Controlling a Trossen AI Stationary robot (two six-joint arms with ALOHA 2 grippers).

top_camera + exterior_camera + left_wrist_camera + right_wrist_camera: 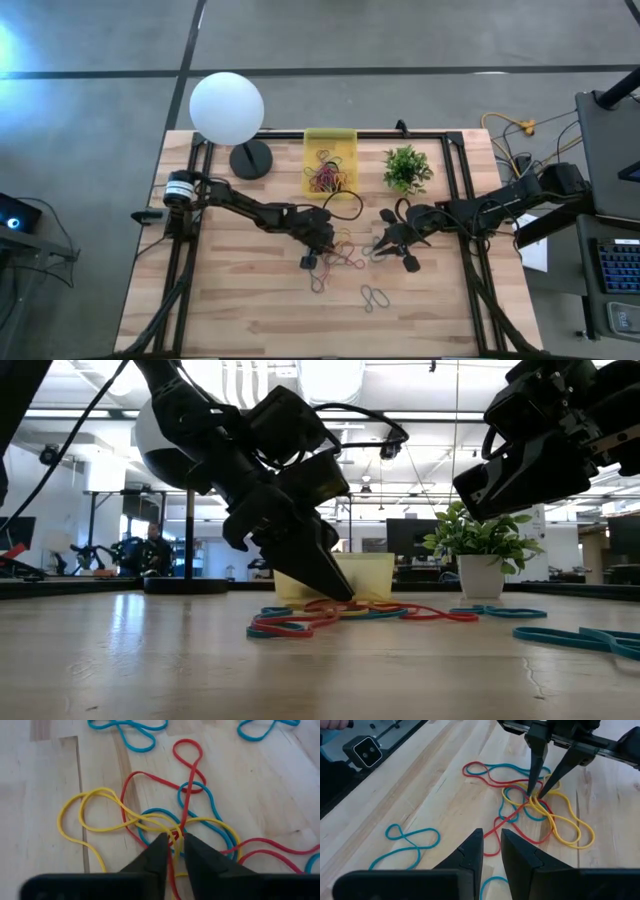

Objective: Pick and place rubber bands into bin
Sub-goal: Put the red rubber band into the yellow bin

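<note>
A tangle of red, yellow and blue rubber bands (342,255) lies flat on the wooden table, in front of the yellow bin (330,150), which holds several more bands. My left gripper (174,842) points down into the middle of the tangle and is shut on strands there; it also shows in the right wrist view as the left gripper (536,794). My right gripper (491,845) hangs above the table to the right of the tangle, narrowly open and holding nothing. More blue bands (410,842) lie apart. My left gripper pinches yellow strands (176,831) at the tangle's centre, where several bands cross, between its two fingertips. The fingers (535,767) come from above, pointing down steeply. The bands still lie flat and slack on the table.
A white globe lamp (227,108) stands left of the bin and a small green plant (407,168) stands right of it. Another loose band lies toward the near edge. A black frame rail (470,250) runs along the table's sides.
</note>
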